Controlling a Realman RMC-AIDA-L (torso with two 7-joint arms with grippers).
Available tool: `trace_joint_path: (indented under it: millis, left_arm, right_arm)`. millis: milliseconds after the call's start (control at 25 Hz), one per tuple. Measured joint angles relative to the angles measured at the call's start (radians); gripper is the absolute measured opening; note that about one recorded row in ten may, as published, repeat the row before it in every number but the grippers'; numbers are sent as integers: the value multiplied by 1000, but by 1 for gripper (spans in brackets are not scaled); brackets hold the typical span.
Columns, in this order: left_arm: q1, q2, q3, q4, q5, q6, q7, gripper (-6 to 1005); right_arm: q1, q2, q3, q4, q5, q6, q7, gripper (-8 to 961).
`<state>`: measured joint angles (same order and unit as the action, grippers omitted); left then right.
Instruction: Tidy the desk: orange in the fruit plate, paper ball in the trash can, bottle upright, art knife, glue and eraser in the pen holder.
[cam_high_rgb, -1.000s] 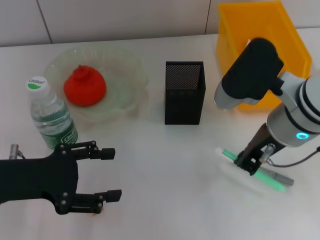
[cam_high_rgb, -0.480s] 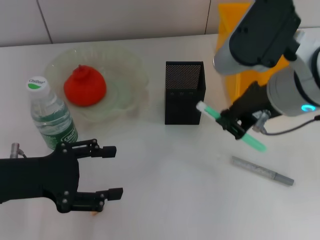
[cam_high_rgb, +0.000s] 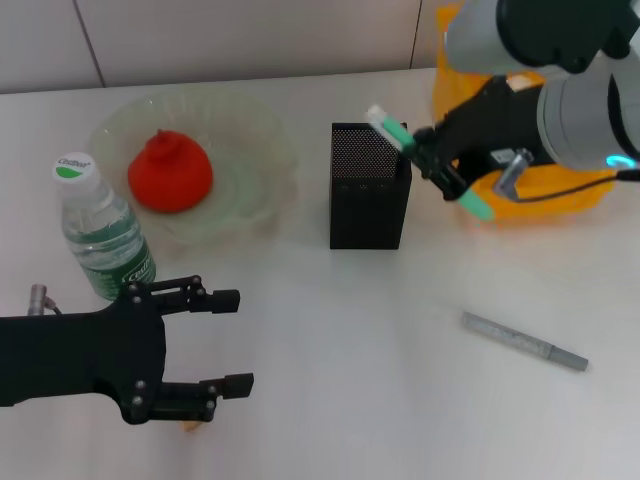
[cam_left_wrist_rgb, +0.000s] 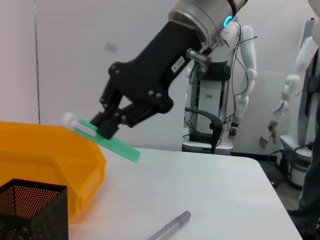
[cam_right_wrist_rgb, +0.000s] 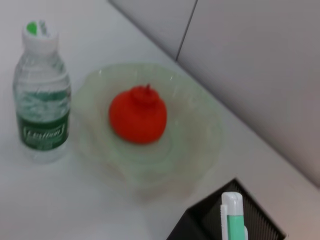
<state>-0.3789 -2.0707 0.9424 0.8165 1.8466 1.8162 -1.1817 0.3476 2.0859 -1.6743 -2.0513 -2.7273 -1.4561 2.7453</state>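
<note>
Bright, even light — soft shadows by the pen holder (cam_high_rgb: 369, 186); right wrist view perhaps slightly blurred.

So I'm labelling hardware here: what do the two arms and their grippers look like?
The left gripper is matte black with two straight fingers and silver screws. The right gripper is black too, on a silver-white arm with black covers, a glowing blue ring and a thin dark cable.

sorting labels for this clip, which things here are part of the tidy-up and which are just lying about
Part of the job:
orange in the fruit plate
bottle, upright
pen holder
trash can
green glue stick, held over the pen holder by the right end effector
grey art knife

Just lying about:
nothing visible
</note>
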Motion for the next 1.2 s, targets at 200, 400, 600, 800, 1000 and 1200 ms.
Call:
trace_joint_path:
  millis: [200, 400, 600, 800, 1000, 1200]
  left_arm:
    - [-7, 0, -2, -21, -3, -1, 17, 770]
    - [-11, 0, -1, -23, -9, -5, 20, 769]
    - [-15, 0, -1, -31, -13, -10, 28, 769]
    - [-24, 0, -2, -39, -14, -20, 30, 769]
    - [-31, 0, -2, -50, -14, -32, 38, 768]
    - [-38, 0, -2, -73, -22, -41, 49, 768]
  right_arm:
    - [-33, 1, 1, 3, 0, 147, -33, 82]
    - [-70, 0, -11, 27, 4, 306, -60, 82]
    - [-113, 1, -41, 81, 8, 483, -76, 83]
    - [-147, 1, -68, 161, 10, 664, -76, 83]
    - [-165, 0, -95, 240, 23, 818, -78, 83]
    - [-179, -2, -128, 323, 50, 997, -79, 84]
